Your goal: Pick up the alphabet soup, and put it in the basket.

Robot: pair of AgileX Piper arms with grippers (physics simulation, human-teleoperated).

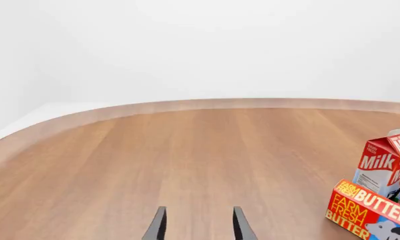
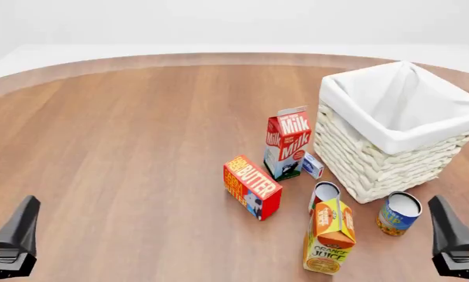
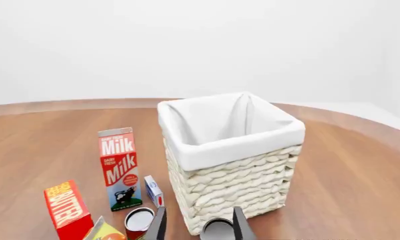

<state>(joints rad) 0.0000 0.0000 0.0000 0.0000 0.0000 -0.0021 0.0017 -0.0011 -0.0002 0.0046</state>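
Both jaws gape; cylindrical alphabet soup (image 2: 398,214) stands beside woven basket (image 2: 375,161).

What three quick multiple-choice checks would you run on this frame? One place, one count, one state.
1. Where does the alphabet soup stand?
A. Inside the basket
B. On the table beside the basket's near corner
C. On top of the butter box

2. How many small cans are on the table?
A. One
B. Two
C. Four

3. What is the state of the right claw?
A. Open, holding nothing
B. Shut on the milk carton
C. Shut on the soup

Answers:
1 B: the front view shows the blue can upright on the wood, close to the basket, whose liner holds nothing visible.
2 B: the soup, plus a reddish can behind the orange juice carton.
3 A: the right wrist view shows its fingers spread apart with a gap between them; the can's top sits beyond, not gripped.
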